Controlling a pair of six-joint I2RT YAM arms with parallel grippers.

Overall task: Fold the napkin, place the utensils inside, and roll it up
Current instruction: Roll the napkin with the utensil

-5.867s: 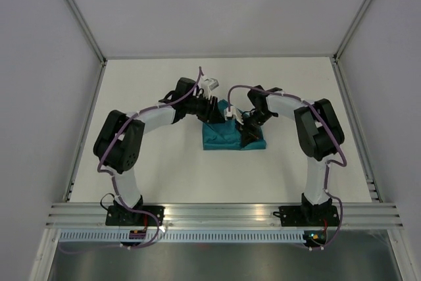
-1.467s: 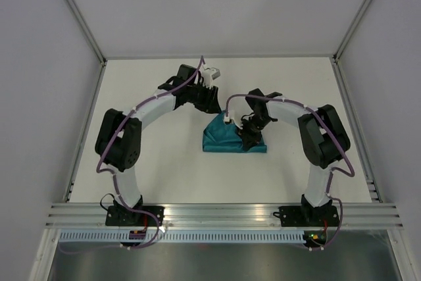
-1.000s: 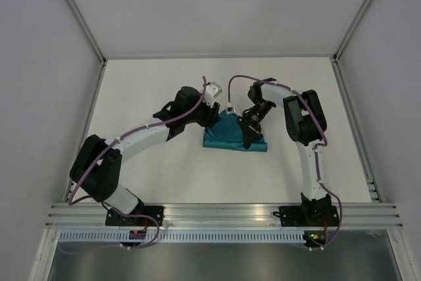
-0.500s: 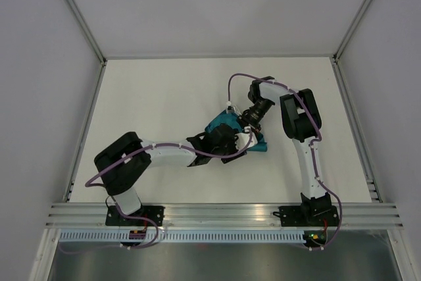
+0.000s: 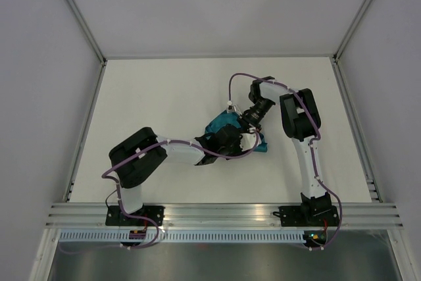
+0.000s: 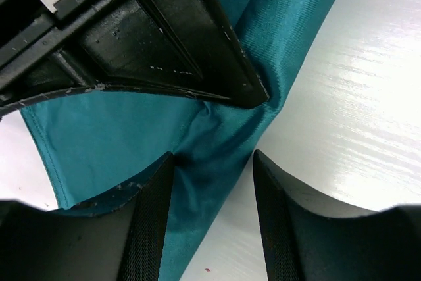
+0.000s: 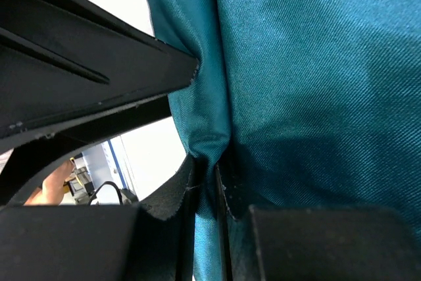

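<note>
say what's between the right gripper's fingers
A fold of the napkin, pinched tight by the right gripper; the right wrist view shows it up close.

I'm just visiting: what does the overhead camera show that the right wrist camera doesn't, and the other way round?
Only the overhead view shows the left arm and the right arm whole, from their bases to where they meet. Only the right wrist view shows, close up, the right gripper pinching a fold of cloth. Both show the teal napkin.
</note>
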